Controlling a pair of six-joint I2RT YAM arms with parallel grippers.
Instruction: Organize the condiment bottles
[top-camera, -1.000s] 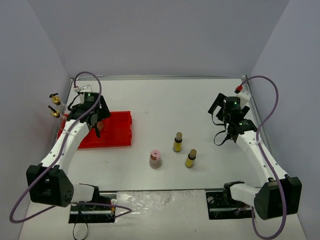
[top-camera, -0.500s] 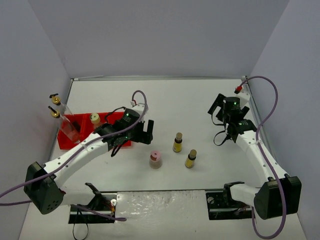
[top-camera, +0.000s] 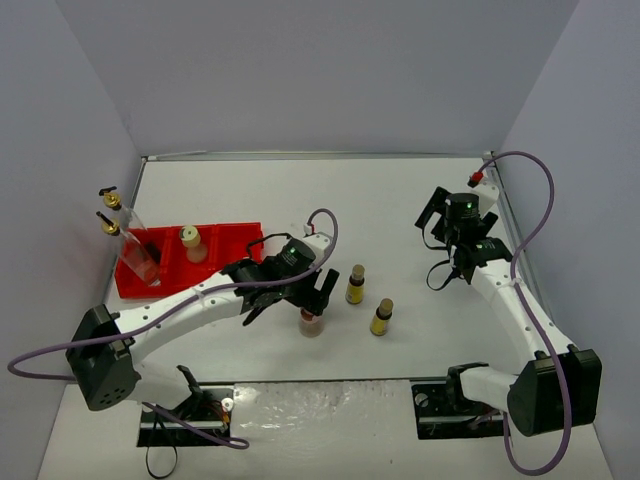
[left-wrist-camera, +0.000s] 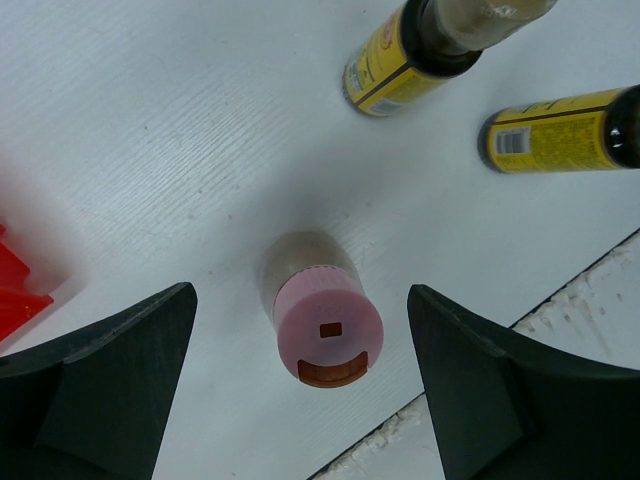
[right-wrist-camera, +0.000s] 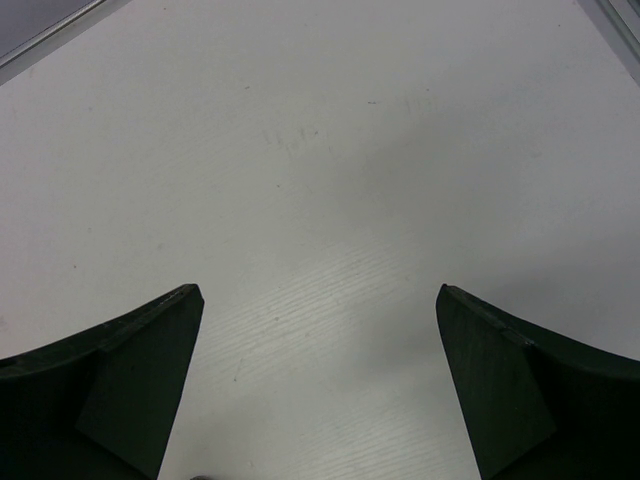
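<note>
My left gripper (top-camera: 312, 300) is open and hovers just above the squat beige pink-capped bottle (top-camera: 311, 324), which stands on the table. In the left wrist view the bottle (left-wrist-camera: 328, 325) sits between the two spread fingers without touching them. Two tiny yellow brown-capped bottles (top-camera: 355, 286) (top-camera: 381, 318) stand just right of it; they also show in the left wrist view (left-wrist-camera: 400, 70) (left-wrist-camera: 555, 135). The yellow-capped beige bottle (top-camera: 190, 241) and two tall clear bottles with gold spouts (top-camera: 137, 255) stand in the red tray (top-camera: 235, 262). My right gripper (top-camera: 447, 215) is open and empty over bare table (right-wrist-camera: 320, 290).
The red tray lies at the left of the table near the left wall; its corner shows in the left wrist view (left-wrist-camera: 15, 295). The table's front edge (left-wrist-camera: 580, 290) runs close below the pink-capped bottle. Grey walls enclose the table on three sides.
My left arm has swung from the red tray to the right and now sits over the pink-capped bottle. The yellow-capped bottle now shows standing in the tray. The right arm has not moved.
</note>
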